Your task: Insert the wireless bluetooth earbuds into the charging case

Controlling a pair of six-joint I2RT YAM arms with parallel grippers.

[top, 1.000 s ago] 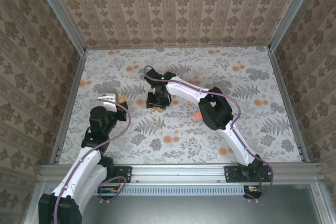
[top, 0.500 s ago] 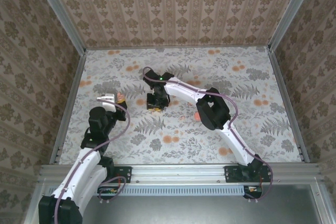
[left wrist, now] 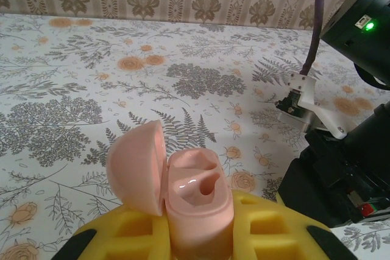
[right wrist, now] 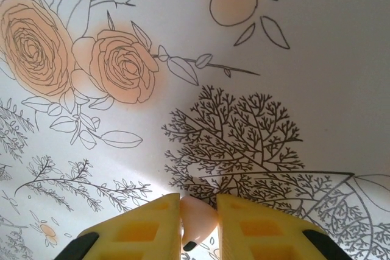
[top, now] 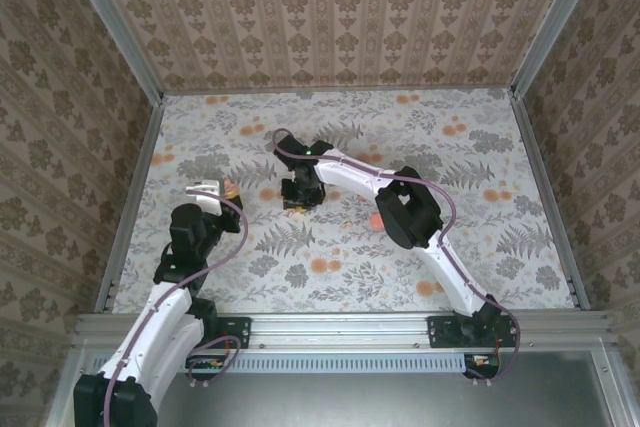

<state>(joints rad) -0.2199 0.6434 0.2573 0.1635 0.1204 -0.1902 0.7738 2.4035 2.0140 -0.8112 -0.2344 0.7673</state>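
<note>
My left gripper (left wrist: 198, 238) is shut on the pink charging case (left wrist: 198, 202), which stands upright between the yellow fingers (left wrist: 122, 235). Its lid (left wrist: 137, 168) hangs open to the left and a glossy socket shows inside. In the top view this gripper (top: 218, 188) is at the table's left. My right gripper (right wrist: 199, 223) points down at the floral table, with both yellow fingers (right wrist: 143, 226) pressed against a tiny salmon-pink earbud (right wrist: 198, 217). From above, the right gripper (top: 298, 197) sits near the table's middle, to the right of the case.
The right arm's black wrist (left wrist: 341, 175) rises close on the right in the left wrist view. Patterned walls (top: 340, 17) enclose the floral table (top: 470, 247) on three sides. The arm bases stand on a metal rail (top: 340, 329) at the near edge.
The right arm's wrist and elbow have shifted slightly over the table's middle. The left arm and the case have stayed still.
</note>
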